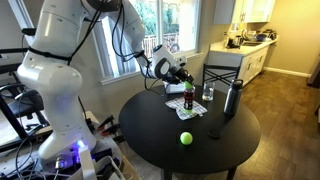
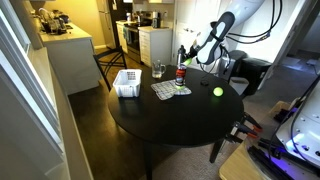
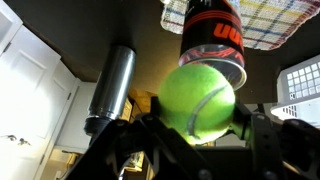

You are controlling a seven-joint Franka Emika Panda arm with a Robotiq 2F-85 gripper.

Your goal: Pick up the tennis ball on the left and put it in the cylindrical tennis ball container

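The claw (image 1: 178, 74) is clamped on the tennis ball (image 3: 198, 98), above the table (image 1: 150, 125) and just over the cylindrical tennis ball container (image 1: 188, 99). A good drop needs the ball centred over the rim before release. Every view shows the grip; the exterior views show a second ball (image 1: 186, 139) lying nearer.

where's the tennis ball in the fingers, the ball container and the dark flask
tennis ball (image 3: 198, 98): wrist view, centre of its fuzzy face
cylindrical tennis ball container (image 3: 214, 38): wrist view, on its label
dark flask (image 1: 232, 97): in an exterior view, middle of its body
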